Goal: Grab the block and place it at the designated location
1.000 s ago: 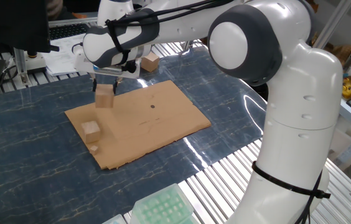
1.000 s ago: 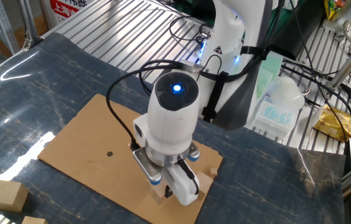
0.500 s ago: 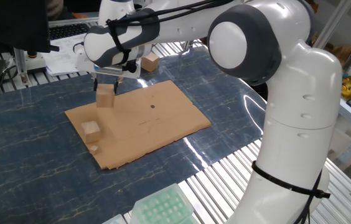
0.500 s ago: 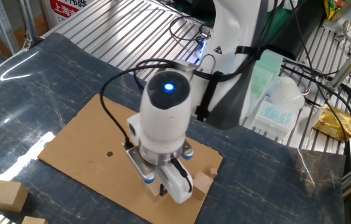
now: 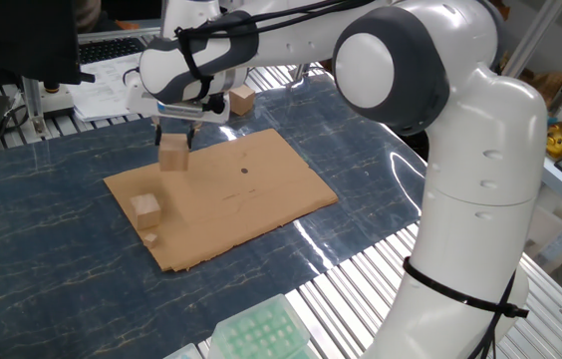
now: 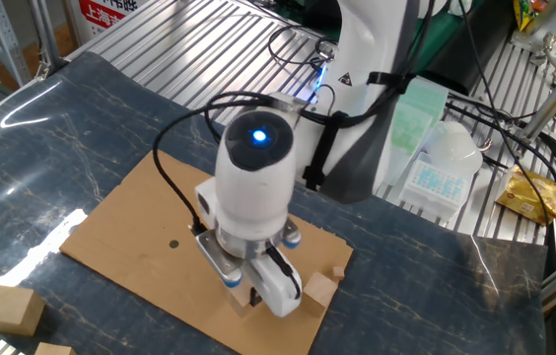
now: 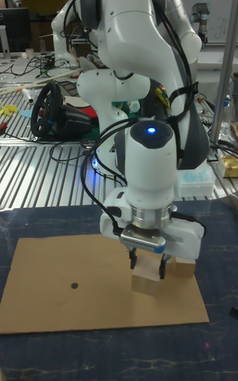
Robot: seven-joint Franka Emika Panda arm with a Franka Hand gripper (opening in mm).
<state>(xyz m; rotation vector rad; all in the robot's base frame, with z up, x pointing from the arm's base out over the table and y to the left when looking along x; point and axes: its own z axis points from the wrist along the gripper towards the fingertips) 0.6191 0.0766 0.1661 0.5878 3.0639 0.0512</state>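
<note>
Tan wooden block [image 5: 172, 156] pinched in hand [image 5: 172, 141], two smaller cubes [image 5: 145, 208] on cardboard [image 5: 261, 194]

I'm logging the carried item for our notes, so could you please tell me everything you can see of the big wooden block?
The block is a plain, light-tan wooden cube with no markings. The gripper is shut on its upper part, fingers on opposite sides. It looks level and appears to hang just above the brown cardboard sheet, near the sheet's edge, apart from the black dot. Nothing but the fingers seems to touch it.
</note>
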